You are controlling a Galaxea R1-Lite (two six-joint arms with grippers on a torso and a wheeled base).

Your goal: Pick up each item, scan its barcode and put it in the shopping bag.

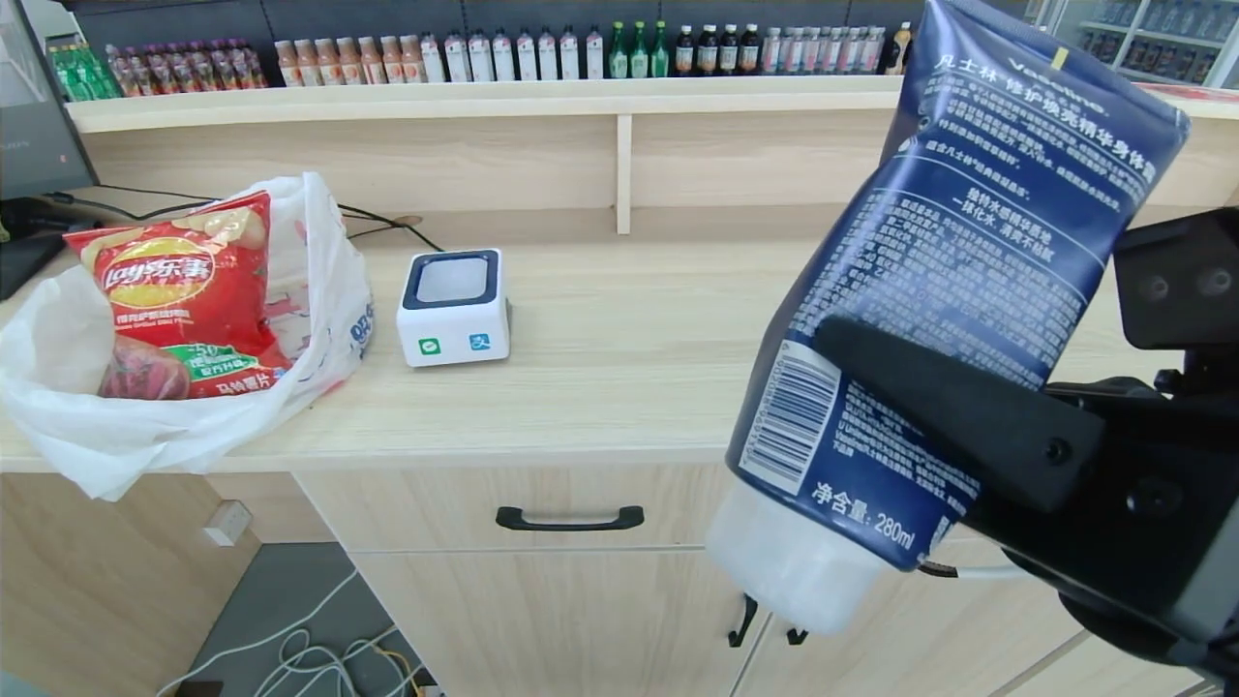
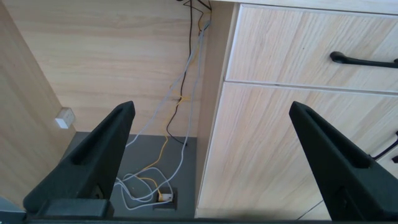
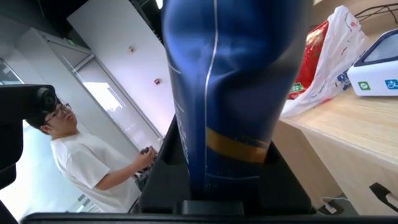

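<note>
Counter [image 1: 629, 387] of pale wood-grain laminate spans the middle of the head view in a shop, with a raised ledge behind it and a row of bottles [image 1: 542, 53] lined along the top edge of the frame. Below, matching cabinet fronts carry a slim black drawer handle [image 1: 569, 519] at lower centre. Loose cables [image 1: 319, 658] trail over grey floor at lower left.

Right gripper [image 1: 900, 378] clasps a large dark blue tube [image 1: 978, 242], glossy, with white print and a barcode panel. The tube is held aloft and tilted at the right of the frame, its translucent white cap lowest, and one matte black finger [image 1: 949, 407] crosses its lower body.

At left, a crinkled white plastic shopping bag [image 1: 319, 290] sags open on the counter, a shiny red chips bag [image 1: 179, 300] standing inside. Just right of the bag sits a small white cube scanner [image 1: 453, 308] with a dark-framed glass top.

Left gripper [image 2: 211, 109] hangs low before the cabinet doors, its black jaws spread wide, holding nothing.
</note>
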